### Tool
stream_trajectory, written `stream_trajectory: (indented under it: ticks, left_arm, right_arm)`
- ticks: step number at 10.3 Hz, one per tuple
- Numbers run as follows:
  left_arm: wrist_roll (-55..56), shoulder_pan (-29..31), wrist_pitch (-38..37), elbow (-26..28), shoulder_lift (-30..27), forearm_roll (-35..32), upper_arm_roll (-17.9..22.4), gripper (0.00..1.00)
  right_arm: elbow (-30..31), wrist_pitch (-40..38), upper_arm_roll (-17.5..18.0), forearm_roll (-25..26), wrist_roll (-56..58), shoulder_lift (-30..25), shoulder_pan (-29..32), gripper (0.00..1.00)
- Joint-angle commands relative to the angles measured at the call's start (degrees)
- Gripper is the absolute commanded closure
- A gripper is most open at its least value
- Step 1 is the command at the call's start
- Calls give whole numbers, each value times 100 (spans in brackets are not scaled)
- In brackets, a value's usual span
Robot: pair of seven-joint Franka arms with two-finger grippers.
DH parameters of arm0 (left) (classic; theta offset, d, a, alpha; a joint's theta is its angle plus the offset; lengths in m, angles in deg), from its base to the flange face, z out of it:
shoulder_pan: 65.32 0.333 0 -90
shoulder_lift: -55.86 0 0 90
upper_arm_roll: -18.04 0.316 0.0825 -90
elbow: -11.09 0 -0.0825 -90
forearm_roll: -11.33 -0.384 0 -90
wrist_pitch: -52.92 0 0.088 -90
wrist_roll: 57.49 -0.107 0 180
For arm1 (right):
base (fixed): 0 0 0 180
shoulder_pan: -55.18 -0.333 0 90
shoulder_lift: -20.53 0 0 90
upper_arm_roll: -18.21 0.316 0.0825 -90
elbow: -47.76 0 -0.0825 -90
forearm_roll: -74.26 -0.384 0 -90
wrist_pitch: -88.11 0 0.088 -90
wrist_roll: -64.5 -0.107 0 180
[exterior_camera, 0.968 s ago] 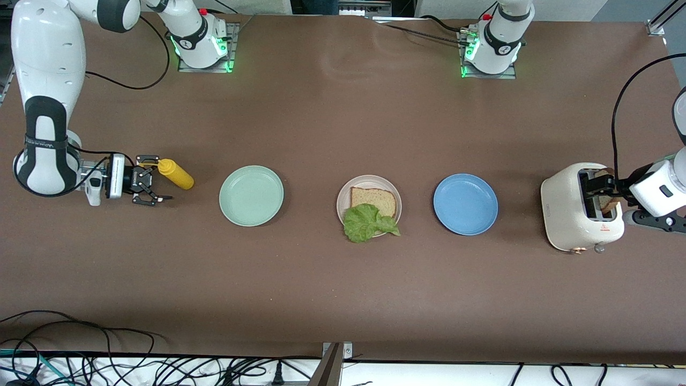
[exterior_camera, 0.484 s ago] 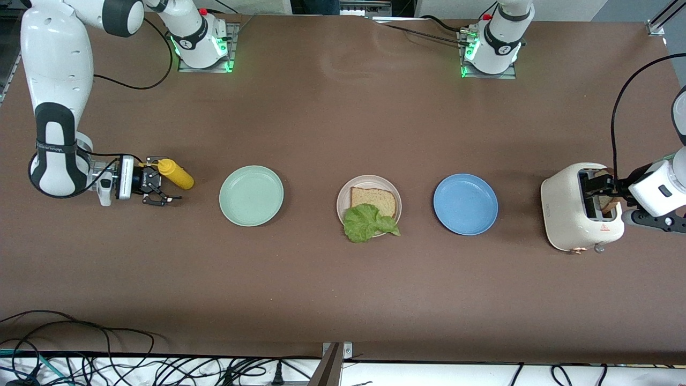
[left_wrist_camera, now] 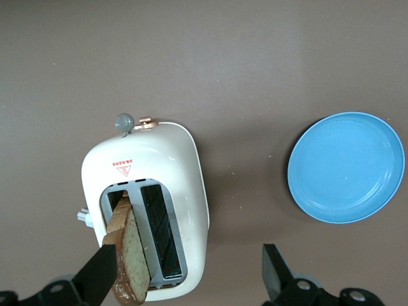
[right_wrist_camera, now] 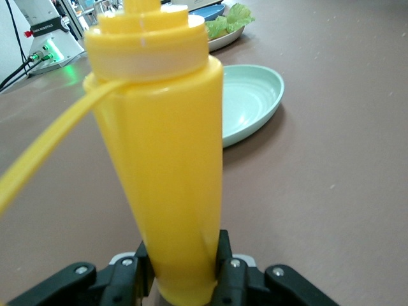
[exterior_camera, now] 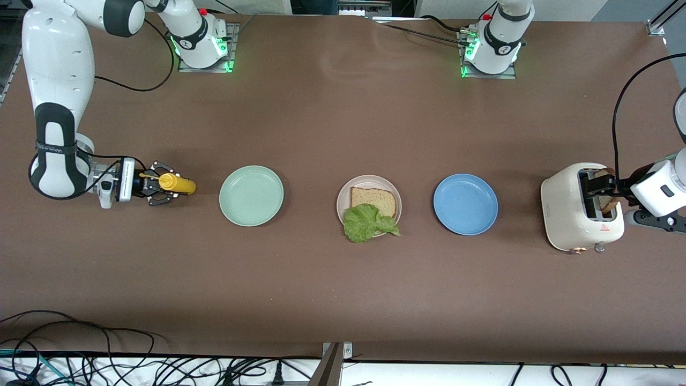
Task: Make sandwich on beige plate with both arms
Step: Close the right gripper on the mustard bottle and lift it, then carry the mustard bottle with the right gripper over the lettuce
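Observation:
The beige plate [exterior_camera: 343,199] sits mid-table with one bread slice [exterior_camera: 373,201] on it and a lettuce leaf [exterior_camera: 367,222] overlapping the slice and the plate's nearer rim. A second bread slice [left_wrist_camera: 131,255] stands in the white toaster [exterior_camera: 581,206] at the left arm's end. My left gripper [left_wrist_camera: 188,280] hangs open over the toaster [left_wrist_camera: 178,185], one finger beside that slice. At the right arm's end, my right gripper [right_wrist_camera: 183,258] is closing on a yellow squeeze bottle [right_wrist_camera: 159,159], fingers on both sides; the bottle [exterior_camera: 179,185] and gripper [exterior_camera: 161,185] also show in the front view.
A mint-green plate [exterior_camera: 251,195] lies between the bottle and the beige plate; a blue plate [exterior_camera: 465,203] lies between the beige plate and the toaster. Both arm bases stand along the table edge farthest from the front camera. Cables hang below the near edge.
My right gripper moved in around the yellow bottle and began closing on it. The left gripper stayed open over the toaster.

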Motion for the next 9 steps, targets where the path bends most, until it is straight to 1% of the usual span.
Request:
stream_trajectory:
  ticks: [1,3,5,6,7,8,9]
  left_arm:
    - [18,-29,-17,-46,-16,-204,-28,0]
    - [36,-46,-8,-46,2,-204,-28,0]
    - [27,-46,-8,-46,10,-204,-28,0]
    - [36,-46,-8,-46,19,-204,-28,0]
    - [45,-46,-8,-46,37,-196,-28,0]
    - [132,-55,-8,-46,63,-187,-37,0]
    - [159,-107,-8,-55,72,-187,-37,0]
  right_arm:
    - [-674,18,-28,40,-862,-87,-302,100]
    - [-1307,114,-81,408,-1759,-139,-609,100]
    - [-1651,526,-186,689,-2358,-183,-1109,100]
    - [-1748,737,-361,769,-2639,-183,-1512,100]
    - [-1828,957,-684,805,-2955,-183,-2030,100]
    - [-1924,1142,-1062,979,-3341,-175,-2609,100]
    - [-2004,1361,-1257,1172,-3728,-175,-3076,100]
